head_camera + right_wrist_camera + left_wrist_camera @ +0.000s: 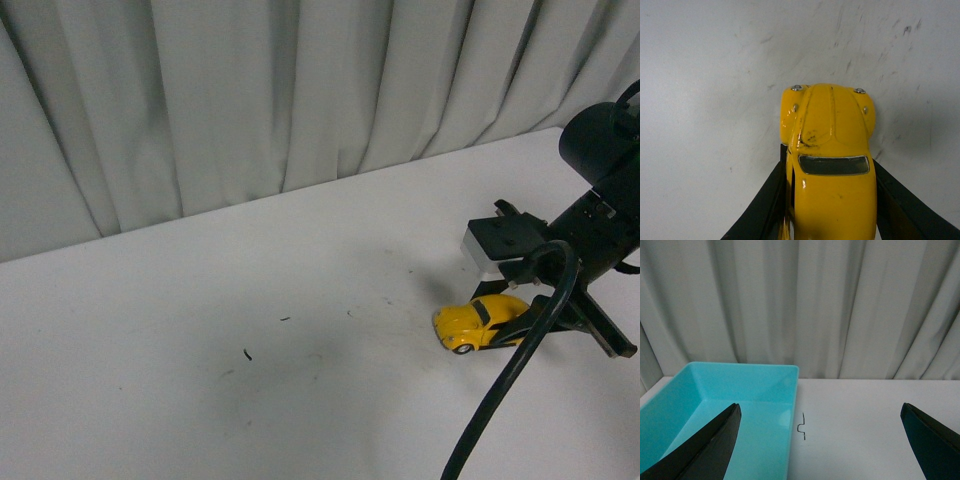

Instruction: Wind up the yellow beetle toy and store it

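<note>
Visibly scuffed yellow beetle toy (829, 162)

My front camera looks across the white tabletop (200, 400) to the pleated grey curtain (250, 100). The left wrist camera faces that same curtain from low down; the right wrist one hangs very close above the glossy yellow toy car (832, 195), also in my front view.

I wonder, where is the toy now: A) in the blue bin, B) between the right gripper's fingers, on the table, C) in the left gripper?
B: the right gripper clasps the toy at its sides, with its wheels on the table.
</note>
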Action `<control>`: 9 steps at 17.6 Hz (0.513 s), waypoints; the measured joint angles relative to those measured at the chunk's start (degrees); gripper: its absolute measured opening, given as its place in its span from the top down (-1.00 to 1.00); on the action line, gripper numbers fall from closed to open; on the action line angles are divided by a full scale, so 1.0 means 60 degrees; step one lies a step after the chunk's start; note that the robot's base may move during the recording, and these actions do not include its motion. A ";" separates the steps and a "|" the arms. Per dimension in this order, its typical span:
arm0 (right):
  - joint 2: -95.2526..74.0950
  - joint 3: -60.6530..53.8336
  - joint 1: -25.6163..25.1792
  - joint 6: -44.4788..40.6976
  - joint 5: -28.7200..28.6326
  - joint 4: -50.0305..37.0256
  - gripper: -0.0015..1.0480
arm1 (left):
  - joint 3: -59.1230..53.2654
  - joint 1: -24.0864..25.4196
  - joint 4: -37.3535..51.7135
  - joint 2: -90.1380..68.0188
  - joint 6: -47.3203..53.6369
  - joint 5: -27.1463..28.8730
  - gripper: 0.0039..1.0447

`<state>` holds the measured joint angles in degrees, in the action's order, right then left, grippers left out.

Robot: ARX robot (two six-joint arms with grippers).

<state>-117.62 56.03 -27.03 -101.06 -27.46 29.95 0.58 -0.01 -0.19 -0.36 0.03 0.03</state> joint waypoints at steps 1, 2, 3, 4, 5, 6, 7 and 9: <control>0.0011 0.0015 -0.0007 0.0004 0.0084 0.0058 0.20 | 0.0000 0.0000 -0.0004 0.0000 0.0000 0.0000 -0.88; 0.0022 0.0051 -0.0004 0.0004 0.0138 0.0113 0.20 | 0.0000 0.0000 -0.0004 0.0000 0.0000 0.0000 -0.88; 0.0036 0.0073 0.0004 0.0004 0.0146 0.0160 0.20 | 0.0000 0.0000 -0.0004 0.0000 0.0000 0.0000 -0.88; 0.0066 0.0080 0.0007 0.0007 0.0146 0.0164 0.20 | 0.0000 0.0000 -0.0004 0.0000 0.0000 0.0000 -0.88; 0.0069 0.0080 0.0022 0.0007 0.0135 0.0160 0.20 | 0.0000 0.0000 -0.0004 0.0000 0.0000 0.0000 -0.88; 0.0073 0.0076 0.0069 0.0011 0.0189 0.0160 0.02 | 0.0000 0.0000 -0.0004 0.0000 0.0000 0.0000 -0.88; -0.0011 -0.0022 0.0120 0.0135 0.0539 0.0270 -0.19 | 0.0000 0.0000 0.0000 0.0000 0.0000 0.0000 -0.88; 0.0000 -0.0138 0.0128 0.0106 0.0477 0.0335 -0.56 | 0.0000 0.0000 -0.0004 0.0000 0.0000 0.0000 -0.88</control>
<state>-117.62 55.20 -26.26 -100.42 -24.60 31.97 0.58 -0.01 -0.21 -0.36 0.03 0.03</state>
